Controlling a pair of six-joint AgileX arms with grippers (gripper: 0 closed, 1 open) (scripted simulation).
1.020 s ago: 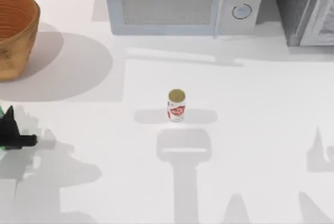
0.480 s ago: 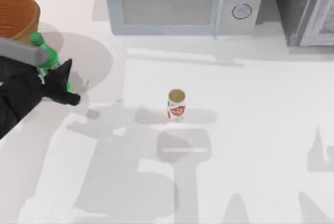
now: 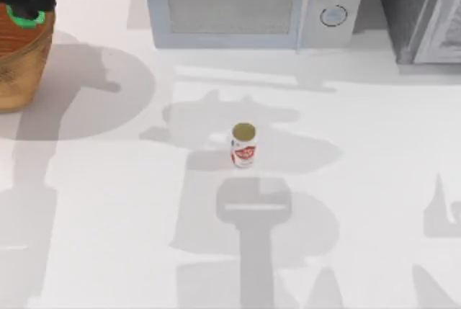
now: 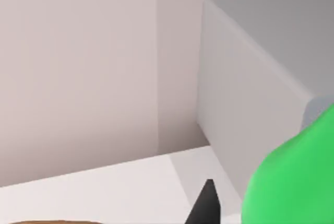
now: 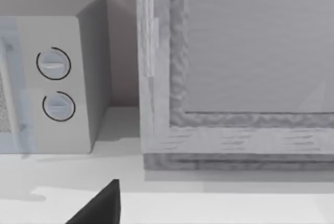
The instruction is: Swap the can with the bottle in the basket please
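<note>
The left end effector [image 3: 29, 6], clamped on the bottle [image 3: 26, 19], hangs over the basket [image 3: 21, 64] at ten o'clock, apparently for drop-off, while the can [image 3: 243, 145] waits mid-counter [image 3: 360, 179].

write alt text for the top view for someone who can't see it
The left gripper holds a green bottle over a wicker basket at the table's far left corner. A small white and red can stands upright mid-table, in front of a microwave at the back.
</note>
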